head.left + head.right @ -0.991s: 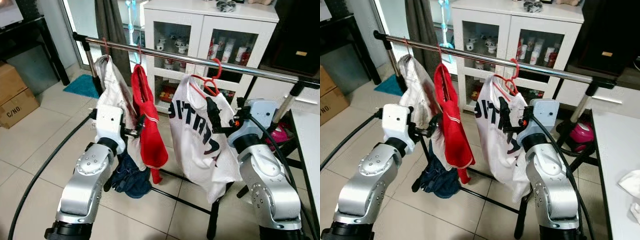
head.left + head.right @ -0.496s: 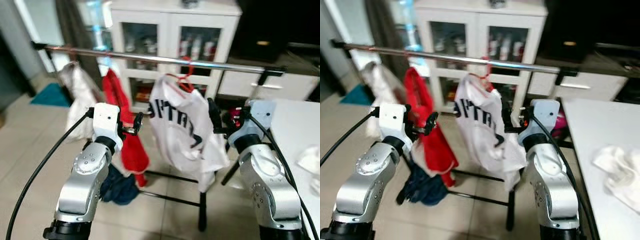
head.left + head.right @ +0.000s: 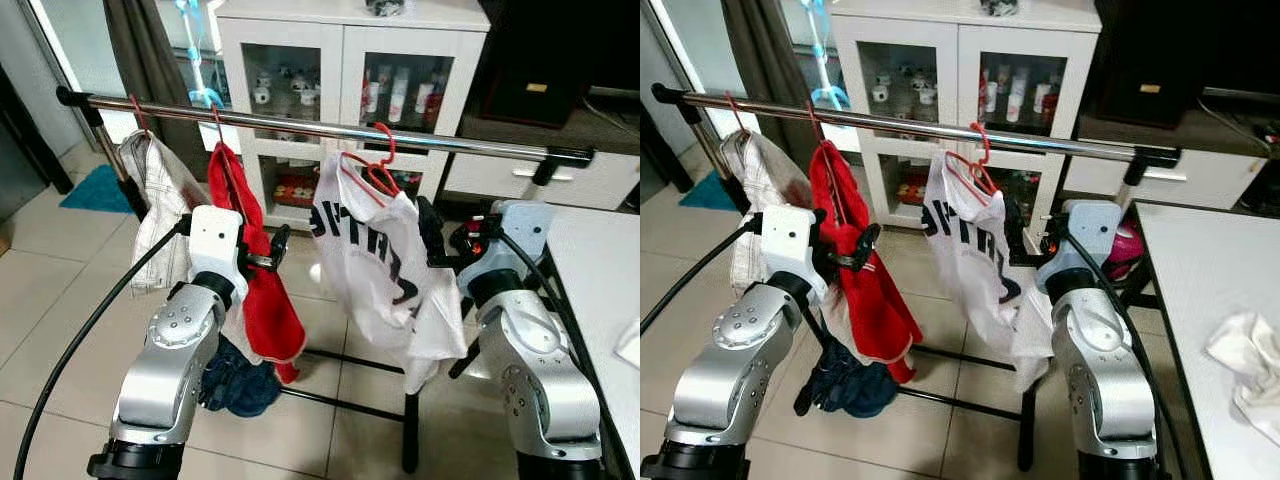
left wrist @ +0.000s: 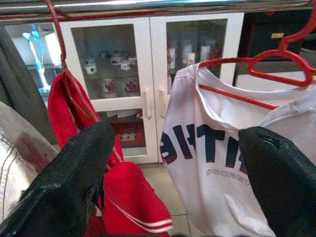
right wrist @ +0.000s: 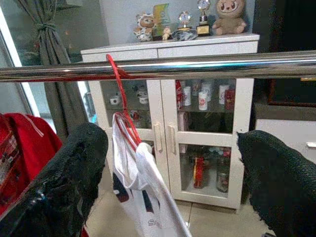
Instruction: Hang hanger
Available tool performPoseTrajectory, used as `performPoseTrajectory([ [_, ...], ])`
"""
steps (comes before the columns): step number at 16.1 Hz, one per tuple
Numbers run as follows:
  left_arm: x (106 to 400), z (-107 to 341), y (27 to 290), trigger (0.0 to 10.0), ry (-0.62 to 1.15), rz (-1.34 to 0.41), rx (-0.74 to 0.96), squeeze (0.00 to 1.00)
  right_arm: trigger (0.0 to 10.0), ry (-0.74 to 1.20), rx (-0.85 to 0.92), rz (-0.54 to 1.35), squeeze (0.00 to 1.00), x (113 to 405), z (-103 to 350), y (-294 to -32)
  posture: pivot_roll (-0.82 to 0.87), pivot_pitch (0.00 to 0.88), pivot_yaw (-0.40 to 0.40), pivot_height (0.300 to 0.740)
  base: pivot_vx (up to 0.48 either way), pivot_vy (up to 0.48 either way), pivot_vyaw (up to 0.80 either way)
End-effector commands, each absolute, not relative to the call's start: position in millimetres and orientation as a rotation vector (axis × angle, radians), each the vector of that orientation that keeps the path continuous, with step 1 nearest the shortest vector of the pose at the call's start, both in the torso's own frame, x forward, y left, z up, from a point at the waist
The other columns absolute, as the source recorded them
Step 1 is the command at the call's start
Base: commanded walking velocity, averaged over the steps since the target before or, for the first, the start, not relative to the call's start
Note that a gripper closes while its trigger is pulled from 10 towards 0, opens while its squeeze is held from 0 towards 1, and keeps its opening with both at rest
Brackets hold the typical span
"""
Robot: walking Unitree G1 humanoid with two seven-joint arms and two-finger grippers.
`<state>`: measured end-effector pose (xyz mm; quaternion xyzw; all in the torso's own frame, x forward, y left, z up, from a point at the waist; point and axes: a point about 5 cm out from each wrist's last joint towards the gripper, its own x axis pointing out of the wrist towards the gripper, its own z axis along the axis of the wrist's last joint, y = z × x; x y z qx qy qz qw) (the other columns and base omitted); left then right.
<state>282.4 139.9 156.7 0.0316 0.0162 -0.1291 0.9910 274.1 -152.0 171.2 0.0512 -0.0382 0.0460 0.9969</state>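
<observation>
three garments hung from the long shiny metal rail (image 3: 300, 125): a pale grey jacket (image 3: 155, 200), a red top (image 3: 250, 270) and a white t-shirt with dark lettering (image 3: 385, 270). the white t-shirt sat on a red wire hanger (image 3: 372, 170), its hook over the rail. the left gripper (image 3: 275, 248) hovered just in front of the red top, fingers spread apart, holding nothing. the right gripper (image 3: 432, 235) was beside the white t-shirt, its fingers also apart and empty. a white glass-fronted cabinet (image 3: 350, 80) stood behind.

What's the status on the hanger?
Both claws open, empty: left claw, right claw. Red hanger with white shirt hooked on rail. Nothing blocking.
</observation>
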Motion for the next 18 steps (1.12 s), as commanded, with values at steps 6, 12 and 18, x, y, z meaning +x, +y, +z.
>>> performPoseTrajectory([
  [6,281.3,161.9,138.9,10.0,0.008,-0.270,0.075,1.00,10.0,-0.116,0.117,0.173,0.00,274.9,180.5,-149.1,-0.08,0.000,0.032,0.740,0.183,0.000,0.00],
  [12,281.6,161.0,137.9,10.0,0.013,-0.280,0.075,1.00,10.0,-0.075,0.100,0.266,0.00,276.6,181.6,-143.5,-0.08,0.000,0.034,0.740,0.000,0.000,0.00],
  [18,281.7,160.6,138.0,10.0,0.016,-0.308,0.092,1.00,10.0,-0.079,0.080,0.298,0.00,280.0,186.8,-146.0,-0.09,0.000,0.038,0.740,0.000,0.000,0.00],
])
